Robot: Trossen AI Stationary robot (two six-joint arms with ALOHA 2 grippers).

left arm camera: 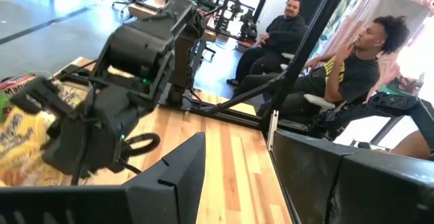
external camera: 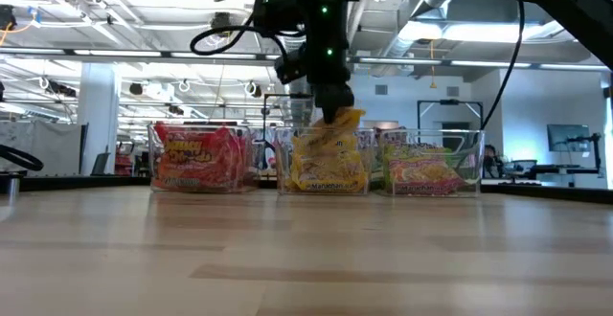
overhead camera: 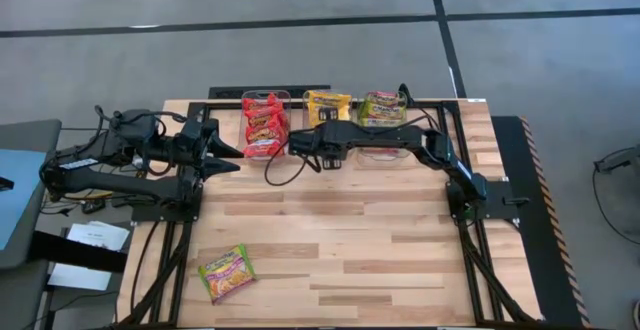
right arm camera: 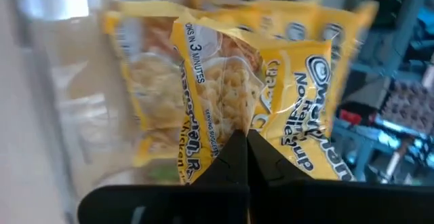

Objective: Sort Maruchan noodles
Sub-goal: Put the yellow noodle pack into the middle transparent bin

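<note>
three clear bins (external camera: 330, 163) line the far edge of the desk (overhead camera: 350, 240), holding red, yellow and green packets. the right claw (right arm camera: 245, 142), pressed together, pinches a yellow noodle packet (right arm camera: 258, 95) above the middle bin. a green packet (overhead camera: 226, 273) lies alone near the front. the left claw (overhead camera: 228, 157) waits spread beside the red bin.

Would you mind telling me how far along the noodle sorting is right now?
Mostly done: the red packets, yellow packets and green packets sit in three separate clear bins. In hand: the right gripper is shut on a yellow packet over the middle bin. Left: one green-and-pink packet lies loose on the table. The left gripper waits, open, beside the red bin.
</note>
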